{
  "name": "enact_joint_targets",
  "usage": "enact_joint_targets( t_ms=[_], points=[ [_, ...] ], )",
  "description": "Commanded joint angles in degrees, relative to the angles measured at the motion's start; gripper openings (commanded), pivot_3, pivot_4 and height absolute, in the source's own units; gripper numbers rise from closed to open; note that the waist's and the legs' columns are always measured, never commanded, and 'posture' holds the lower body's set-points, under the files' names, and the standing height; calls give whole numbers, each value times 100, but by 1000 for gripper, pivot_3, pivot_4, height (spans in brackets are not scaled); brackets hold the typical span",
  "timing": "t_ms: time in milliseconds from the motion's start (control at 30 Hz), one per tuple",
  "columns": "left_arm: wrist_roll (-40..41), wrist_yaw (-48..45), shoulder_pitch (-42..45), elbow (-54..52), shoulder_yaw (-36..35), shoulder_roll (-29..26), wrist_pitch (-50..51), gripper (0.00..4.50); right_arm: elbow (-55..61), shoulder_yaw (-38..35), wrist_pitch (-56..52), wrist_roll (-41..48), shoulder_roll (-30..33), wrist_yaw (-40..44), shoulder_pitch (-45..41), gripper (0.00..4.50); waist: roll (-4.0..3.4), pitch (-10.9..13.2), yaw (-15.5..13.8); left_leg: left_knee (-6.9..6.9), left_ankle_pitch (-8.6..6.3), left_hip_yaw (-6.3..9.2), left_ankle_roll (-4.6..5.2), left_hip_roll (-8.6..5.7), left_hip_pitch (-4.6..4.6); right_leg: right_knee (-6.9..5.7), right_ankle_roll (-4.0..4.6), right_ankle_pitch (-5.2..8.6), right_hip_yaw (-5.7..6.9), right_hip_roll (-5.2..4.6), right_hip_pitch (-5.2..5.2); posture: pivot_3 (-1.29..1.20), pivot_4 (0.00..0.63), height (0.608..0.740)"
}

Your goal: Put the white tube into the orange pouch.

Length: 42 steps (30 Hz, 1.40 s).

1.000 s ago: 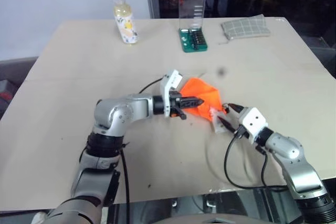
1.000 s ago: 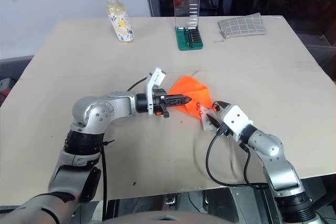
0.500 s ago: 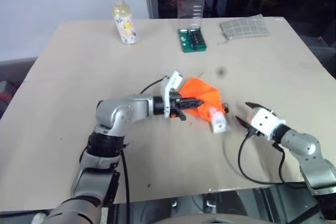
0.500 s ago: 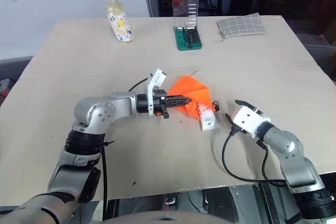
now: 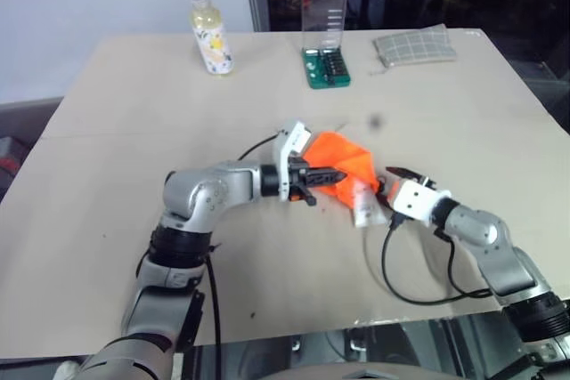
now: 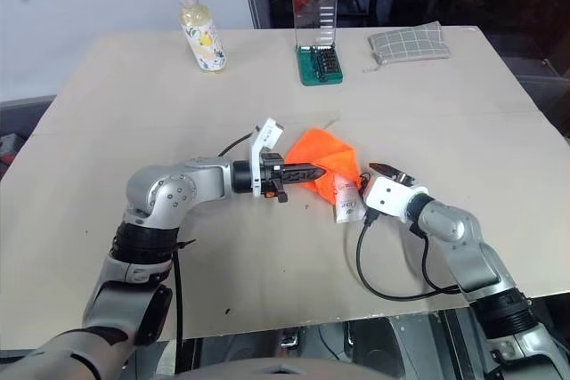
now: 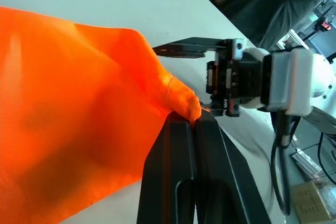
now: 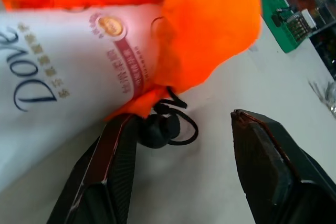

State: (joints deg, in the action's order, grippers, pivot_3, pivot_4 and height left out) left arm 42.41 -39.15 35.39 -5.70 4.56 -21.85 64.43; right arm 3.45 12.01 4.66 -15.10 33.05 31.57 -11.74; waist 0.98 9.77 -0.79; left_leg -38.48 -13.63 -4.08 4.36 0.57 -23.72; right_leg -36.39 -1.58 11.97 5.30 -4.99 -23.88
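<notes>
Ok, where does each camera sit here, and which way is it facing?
Left eye and right eye: on the head, looking forward and down over the table; both arms show.
Left wrist: along the left gripper, shut on the orange pouch; the right gripper lies beyond.
Right wrist: between its open fingers at the white tube, partly inside the pouch mouth.
Shared: the pouch appears in all views.

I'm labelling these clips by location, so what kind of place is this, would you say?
Probably a robotics lab or workshop: a plain tan work table set with test items, a green screwdriver bit set, and a dark area with equipment behind the table.
</notes>
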Motion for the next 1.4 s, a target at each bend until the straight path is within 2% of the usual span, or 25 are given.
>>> enact_joint_targets(
  t_ms=[33, 67, 167, 200, 233, 267, 300, 500, 900, 1100, 1400],
  points=[
    [100, 7, -25, -240, -119, 36, 1, 0, -286, 135, 445, -409, 93, -222, -187, 2807, 0, 0, 1, 0, 0, 0, -1, 0, 0, -1, 0, 0, 0, 0, 0, 0, 150, 740],
    [103, 11, -30, -248, -118, 37, 6, 0, -385, 159, 546, -468, 87, -275, -239, 2807, 0, 0, 1, 0, 1, 0, -1, 0, 1, -1, 0, 0, -1, 0, 0, 0, 150, 740],
    [109, 26, -45, -267, -114, 42, 17, 0, -624, 220, 772, -571, 58, -347, -352, 2033, 0, 0, -2, -1, 1, 0, -2, 0, 1, -2, 0, 0, -1, 0, 1, 0, 150, 740],
    [111, 30, -49, -275, -115, 44, 20, 0, -685, 247, 843, -598, 61, -348, -370, 1581, 0, 0, -5, -1, 1, 0, -2, 0, 1, -2, 0, 0, 0, -1, 2, 0, 150, 740],
    [112, 34, -52, -282, -117, 44, 22, 0, -729, 266, 903, -620, 65, -360, -378, 899, 0, 0, -6, -1, 1, 0, -2, 0, 1, -2, 0, -1, 0, -1, 2, 0, 150, 740],
    [112, 38, -54, -285, -119, 44, 23, 0, -759, 281, 945, -626, 66, -361, -379, 626, 0, 0, -5, -1, 1, 0, -2, 0, 0, -1, 1, -1, 0, -1, 2, 0, 150, 740],
    [109, 41, -53, -284, -122, 41, 21, 0, -776, 284, 968, -614, 60, -358, -370, 83, 0, 0, -2, -1, 1, 0, -2, 0, 0, -1, 1, -2, 0, -1, 2, 0, 150, 740],
    [104, 55, -66, -303, -127, 39, 13, 0, -709, 95, 957, -543, -14, -544, -284, 37, 0, 0, -2, -1, 1, 0, -2, 0, 0, -1, -1, -2, 0, 0, 3, 0, 150, 740],
    [99, 55, -75, -313, -90, 81, 4, 0, -142, -1399, 606, -84, -213, -1726, -358, 37, -1, 0, -2, 0, 2, 0, -3, 0, 0, -2, 1, -5, 0, -1, 1, 0, 150, 740],
    [56, 130, 36, -238, -126, 224, -72, 0, 477, -1758, 262, 79, -152, -1707, -519, 37, -2, 1, -1, 1, 2, 0, -3, 0, 0, -2, -2, -4, 0, 0, 1, 0, 150, 740],
    [327, 345, 581, -67, -622, 712, -141, 0, 1386, -1957, -602, 295, 81, -1333, -897, 37, -2, 2, -10, 1, 1, 1, -2, -1, -3, 0, -13, -12, 3, 1, 1, 0, 150, 740]
  ],
)
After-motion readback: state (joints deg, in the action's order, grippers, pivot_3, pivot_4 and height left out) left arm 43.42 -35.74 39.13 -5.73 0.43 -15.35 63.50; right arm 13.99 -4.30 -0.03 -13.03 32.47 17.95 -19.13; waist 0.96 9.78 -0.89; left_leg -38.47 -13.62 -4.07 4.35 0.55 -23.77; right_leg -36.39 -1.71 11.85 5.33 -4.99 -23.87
